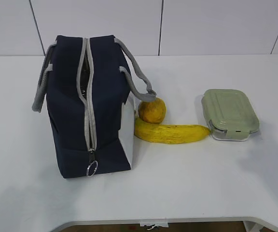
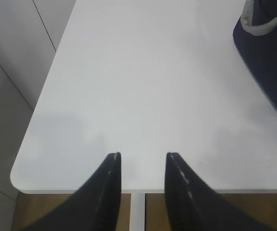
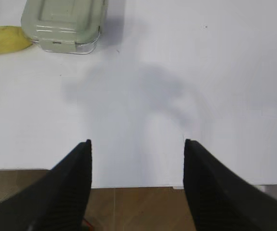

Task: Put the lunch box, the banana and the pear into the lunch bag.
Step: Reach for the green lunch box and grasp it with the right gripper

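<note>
showing pear (image 1: 152,110) only from outside, left claw (image 2: 143,156) and right claw (image 3: 137,143) released, empty above table (image 2: 143,86)

1. The left gripper (image 2: 142,156) shows as two dark, tapered fingers (image 2: 108,183) rising from the bottom edge, parted with a gap between them and nothing held.
2. Beneath it lies a smooth white table (image 2: 143,86) with a rounded near-left corner.
3. A boxy navy-blue fabric lunch bag (image 2: 268,62) stands at the upper right, partly cut off, a grey woven handle (image 2: 266,26) curving over it.
4. Grey-white wall panels (image 2: 13,48) fill the left side.
</note>
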Robot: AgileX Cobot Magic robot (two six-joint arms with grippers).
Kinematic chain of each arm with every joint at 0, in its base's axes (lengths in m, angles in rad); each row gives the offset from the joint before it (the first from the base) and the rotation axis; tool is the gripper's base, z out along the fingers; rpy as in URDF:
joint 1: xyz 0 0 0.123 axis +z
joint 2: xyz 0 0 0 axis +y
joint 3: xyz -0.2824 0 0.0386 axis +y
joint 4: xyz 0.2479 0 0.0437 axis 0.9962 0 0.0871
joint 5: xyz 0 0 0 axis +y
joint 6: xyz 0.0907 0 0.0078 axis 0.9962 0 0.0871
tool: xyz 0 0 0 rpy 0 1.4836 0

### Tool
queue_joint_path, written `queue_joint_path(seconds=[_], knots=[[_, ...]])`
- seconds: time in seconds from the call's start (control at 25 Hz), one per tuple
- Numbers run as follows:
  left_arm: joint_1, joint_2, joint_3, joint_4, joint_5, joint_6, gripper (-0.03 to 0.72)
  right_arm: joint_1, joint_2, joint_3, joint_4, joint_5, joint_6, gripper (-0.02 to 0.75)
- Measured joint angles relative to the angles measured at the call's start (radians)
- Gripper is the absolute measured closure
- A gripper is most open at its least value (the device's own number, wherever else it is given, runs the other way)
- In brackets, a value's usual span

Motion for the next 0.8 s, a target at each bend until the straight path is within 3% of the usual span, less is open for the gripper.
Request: queue_joint_path(seconds=[0.56, 0.68, 0.8], knots=[[0.0, 0.0, 0.0, -0.003, 0.0, 0.0, 0.448, -0.002, 0.558, -0.259, 0.017, -0.001, 0.104, 0.27], [0.0, 0.0, 0.0, -0.003, 0.0, 0.0, 0.448, -0.037, 0.646, -0.329, 0.059, -0.006, 0.089, 0.27], [0.0, 0.0, 0.0, -0.003, 0.0, 0.0, 0.448, -0.131, 0.708, -0.385, 0.185, -0.012, -0.017, 0.27]])
